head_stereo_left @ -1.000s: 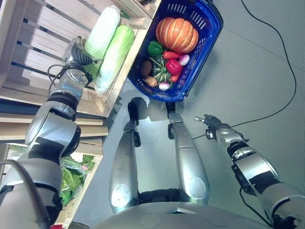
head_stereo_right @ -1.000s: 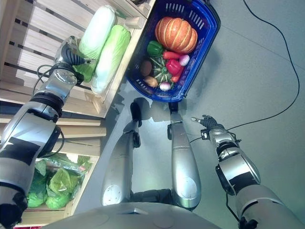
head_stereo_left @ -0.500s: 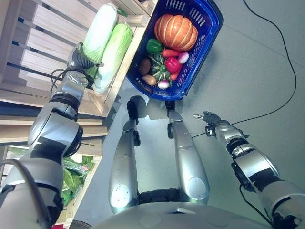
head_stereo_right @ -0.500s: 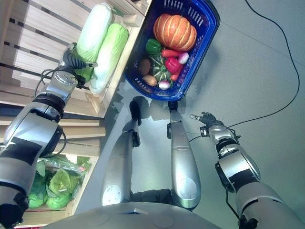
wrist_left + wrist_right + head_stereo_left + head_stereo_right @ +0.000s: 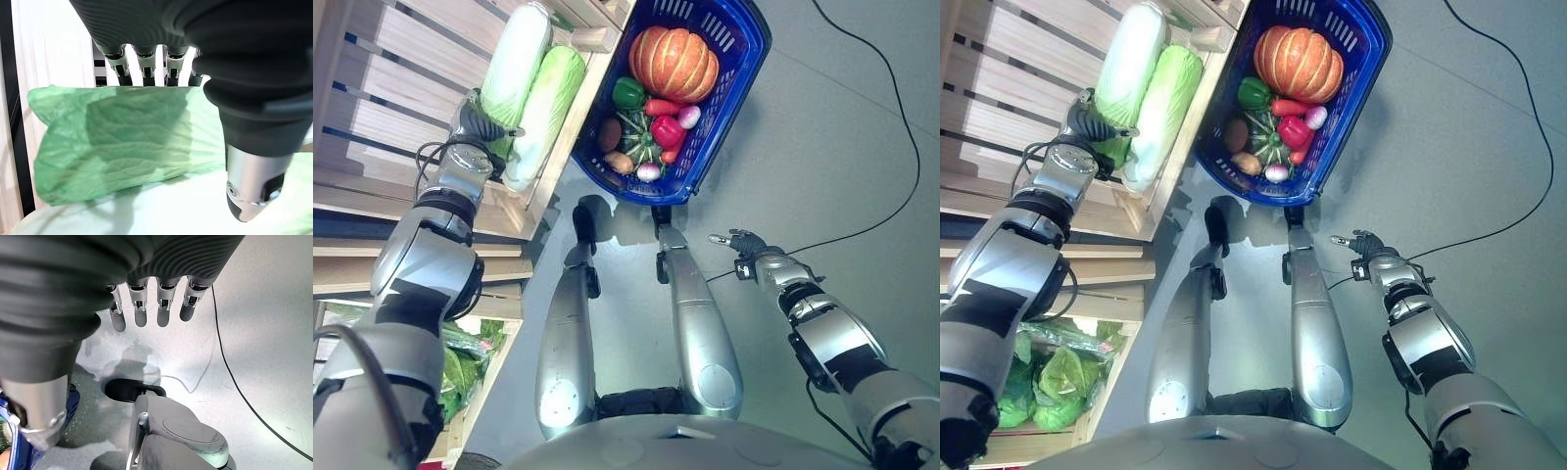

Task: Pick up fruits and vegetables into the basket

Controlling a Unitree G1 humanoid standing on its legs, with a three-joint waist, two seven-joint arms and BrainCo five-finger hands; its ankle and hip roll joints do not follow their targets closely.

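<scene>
Since the frame a second earlier your left hand had barely shifted; it stayed at the leafy end of the two napa cabbages in the wooden crate, and most of the apparent change was the head camera moving. In the left wrist view the fingers reached over the far side of the cabbage's green leaves while the thumb sat on the near side, so the hand bracketed the leaf end; I could not tell whether it had actually closed on it. The paler cabbage and the greener cabbage lay side by side, touching, both still in the crate.

The blue basket stood on the floor just beside the crate, holding a pumpkin, a green pepper, a red pepper and smaller vegetables.

Your right hand hung over bare floor, well apart from the basket, fingers straight and relaxed, holding nothing.
</scene>
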